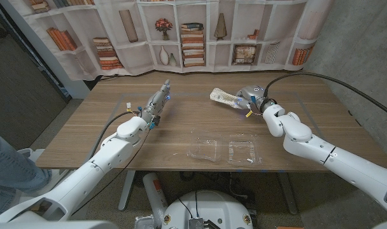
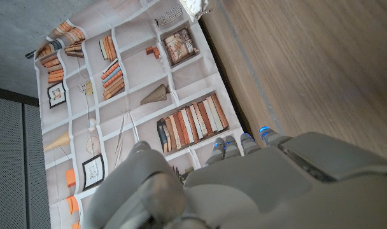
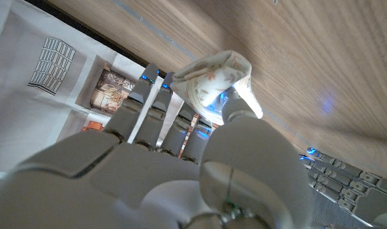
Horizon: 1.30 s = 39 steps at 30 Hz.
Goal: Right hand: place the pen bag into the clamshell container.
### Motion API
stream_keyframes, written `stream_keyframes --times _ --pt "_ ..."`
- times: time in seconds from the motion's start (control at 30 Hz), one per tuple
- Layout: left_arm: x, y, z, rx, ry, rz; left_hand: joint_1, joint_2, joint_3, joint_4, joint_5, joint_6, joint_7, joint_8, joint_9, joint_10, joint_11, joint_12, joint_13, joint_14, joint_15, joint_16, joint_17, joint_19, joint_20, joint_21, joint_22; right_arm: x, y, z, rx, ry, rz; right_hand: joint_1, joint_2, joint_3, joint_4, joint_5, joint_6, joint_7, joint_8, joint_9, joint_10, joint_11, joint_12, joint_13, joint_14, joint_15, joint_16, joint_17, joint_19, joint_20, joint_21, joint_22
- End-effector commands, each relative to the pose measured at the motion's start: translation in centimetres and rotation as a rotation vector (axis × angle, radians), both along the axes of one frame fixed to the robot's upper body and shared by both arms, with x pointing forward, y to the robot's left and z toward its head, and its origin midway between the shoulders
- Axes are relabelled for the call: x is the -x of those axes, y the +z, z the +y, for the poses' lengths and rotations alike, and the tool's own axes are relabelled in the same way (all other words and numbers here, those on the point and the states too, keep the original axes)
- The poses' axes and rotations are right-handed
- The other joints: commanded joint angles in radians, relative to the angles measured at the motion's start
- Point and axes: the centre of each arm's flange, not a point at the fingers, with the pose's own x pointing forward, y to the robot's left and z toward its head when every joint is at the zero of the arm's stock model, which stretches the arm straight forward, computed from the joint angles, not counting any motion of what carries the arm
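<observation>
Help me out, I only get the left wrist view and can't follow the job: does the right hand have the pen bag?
Observer: Yes, the right hand grips the pen bag by one end.
Operator: Where's the clamshell container?
Observer: The clamshell container lies open near the front edge of the table, nearer the robot than the bag.
Operator: Anything in it?
Observer: It looks empty.

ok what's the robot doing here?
The right hand holds a pale, floral-patterned fabric pen bag over the far side of the wooden table. The clear plastic clamshell container lies open near the front edge, nothing in it yet. The left hand holds nothing, fingers extended.
</observation>
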Motion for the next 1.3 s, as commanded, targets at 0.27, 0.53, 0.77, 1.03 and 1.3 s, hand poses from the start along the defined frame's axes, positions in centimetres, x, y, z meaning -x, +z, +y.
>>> stream_keyframes --times 0.27,0.53,0.77,1.03,1.3 --pt "0.4 0.7 0.1 -0.014 -0.001 -0.017 0.006 0.011 -0.008 0.001 -0.003 0.001 -0.003 -0.001 0.001 -0.002 -0.002 -0.003 0.005 -0.046 0.004 -0.002 0.004 -0.112 0.003 -0.002 0.006 2.3 0.3 -0.2 -0.039 0.070 -0.052 0.014 -0.002 0.009 -0.002 -0.002 0.018 0.002 -0.004 0.003 0.003 -0.001 -0.006 0.000 -0.001 -0.126 -0.006 0.003 0.002 -0.010 -0.002 0.003" --pt "0.7 0.7 0.2 -0.015 0.000 -0.021 0.006 0.012 -0.010 0.001 -0.004 0.001 -0.002 -0.001 0.001 -0.001 0.000 -0.002 0.005 -0.046 0.004 -0.002 0.004 -0.112 0.004 -0.002 0.006 3.2 0.1 -0.3 -0.048 0.103 -0.076 0.018 -0.003 0.011 -0.005 -0.002 0.017 0.001 -0.008 0.003 -0.001 -0.002 -0.011 0.000 -0.008 -0.126 -0.010 0.004 0.000 -0.013 -0.004 0.003" --pt "0.9 0.7 0.3 -0.012 0.000 -0.026 0.007 0.012 -0.011 0.001 -0.004 0.001 -0.003 -0.001 0.001 -0.002 -0.001 -0.003 0.005 -0.047 0.004 -0.002 0.004 -0.112 0.004 -0.003 0.006 3.9 0.0 -0.4 -0.047 0.122 -0.098 0.022 -0.001 0.013 -0.006 -0.002 0.018 0.001 -0.011 0.003 -0.002 -0.002 -0.015 0.001 -0.006 -0.129 -0.009 0.005 0.000 -0.014 -0.005 0.003" --pt "1.1 0.8 0.4 -0.012 0.000 -0.031 0.007 0.013 -0.012 0.001 -0.004 0.001 -0.002 -0.001 0.001 -0.001 -0.003 -0.002 0.005 -0.047 0.005 -0.002 0.004 -0.113 0.004 -0.003 0.006 4.7 -0.3 -0.3 -0.046 0.142 -0.119 0.026 0.001 0.014 -0.007 -0.003 0.028 0.002 -0.011 0.003 0.000 -0.001 -0.018 0.001 -0.003 -0.129 -0.009 0.006 0.002 -0.018 -0.005 0.003" --pt "1.2 1.0 0.4 -0.017 0.001 -0.033 0.008 0.014 -0.013 0.001 -0.005 0.001 -0.002 -0.001 0.001 -0.001 -0.002 -0.002 0.005 -0.046 0.005 -0.002 0.004 -0.113 0.003 -0.003 0.006 5.3 -0.4 -0.7 -0.057 0.144 -0.135 0.029 0.001 0.015 -0.007 -0.003 0.034 0.002 -0.012 0.004 0.004 0.000 -0.020 0.001 -0.003 -0.129 -0.009 0.006 0.004 -0.019 -0.006 0.003"
